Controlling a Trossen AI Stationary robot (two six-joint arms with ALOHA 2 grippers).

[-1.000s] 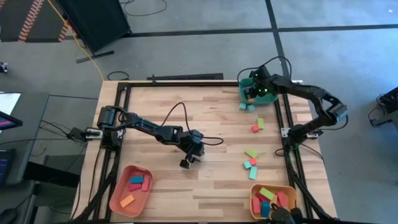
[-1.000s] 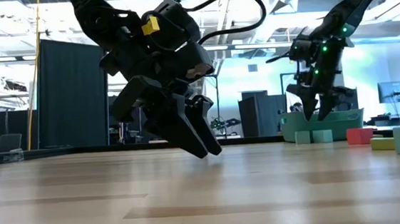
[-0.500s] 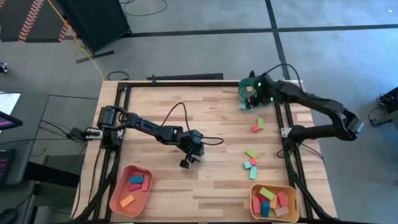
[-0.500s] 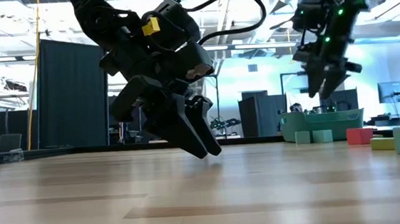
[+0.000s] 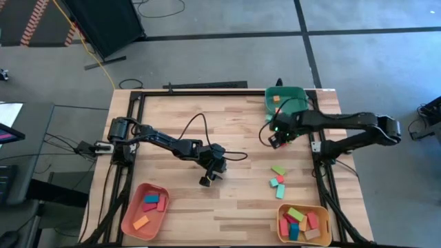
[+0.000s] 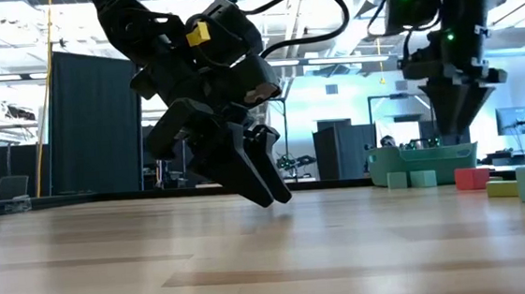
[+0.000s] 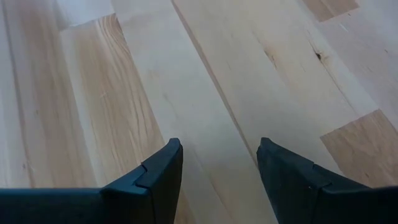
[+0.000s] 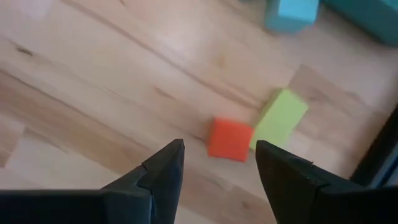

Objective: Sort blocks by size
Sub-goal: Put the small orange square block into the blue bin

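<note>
My right gripper point(image 5: 279, 135) point(image 8: 217, 168) hangs open above the table's far right part, just near of the green tray point(image 5: 295, 91). Below and ahead of its fingers lie a red cube point(image 8: 230, 139) and a light green bar point(image 8: 279, 117), touching at one corner, with a teal block point(image 8: 291, 14) beyond. The green tray holds an orange block point(image 5: 276, 98). More blocks point(image 5: 277, 180) lie loose at the near right. My left gripper point(image 5: 207, 180) point(image 7: 217, 168) waits open just over bare wood at the table's middle.
A salmon tray point(image 5: 131, 219) with several blocks sits at the near left corner. A yellow tray point(image 5: 281, 222) with several blocks sits at the near right corner. A black frame rail point(image 5: 320, 172) runs along the right edge. Bare wood lies between the two arms.
My right gripper has come out of the green tray and swung toward the table's near edge, rising a little and rolling at the wrist. It now hangs over the red cube and green bar. The left arm has kept still.
</note>
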